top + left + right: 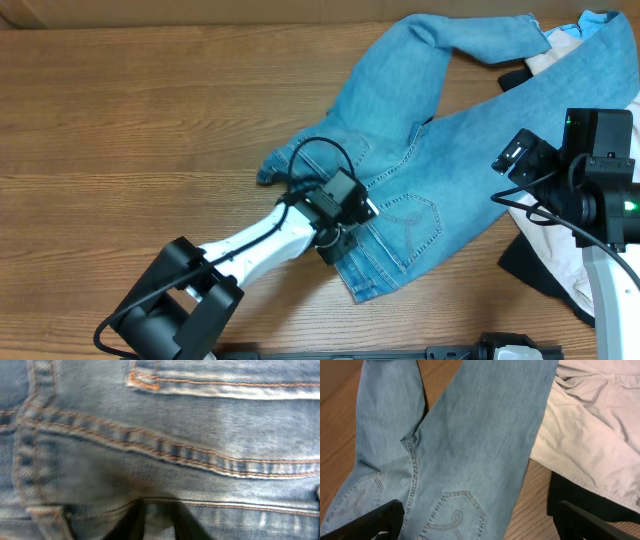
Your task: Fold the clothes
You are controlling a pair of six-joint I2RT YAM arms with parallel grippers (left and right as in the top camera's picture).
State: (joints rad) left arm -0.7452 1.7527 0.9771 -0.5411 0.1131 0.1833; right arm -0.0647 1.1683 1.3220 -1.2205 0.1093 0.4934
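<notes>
The light blue jeans [420, 120] lie spread across the wooden table, back pockets up, legs running to the back right. My left gripper [358, 213] is pressed down on the waistband end near the front. In the left wrist view its dark fingers [135, 522] stand close together with a fold of denim [200, 425] pinched between them. My right gripper [512, 163] hovers over the right edge of the jeans, jaws wide open. In the right wrist view [480, 522] it holds nothing, with a stitched back pocket [455, 515] below it.
A pale beige garment [560, 55] [600, 420] lies at the back right, partly under the jeans' leg. A black garment [530, 265] [570, 497] sits beside the right arm's base. A bright blue piece [600, 20] shows at the far corner. Bare table [130, 130] stretches left.
</notes>
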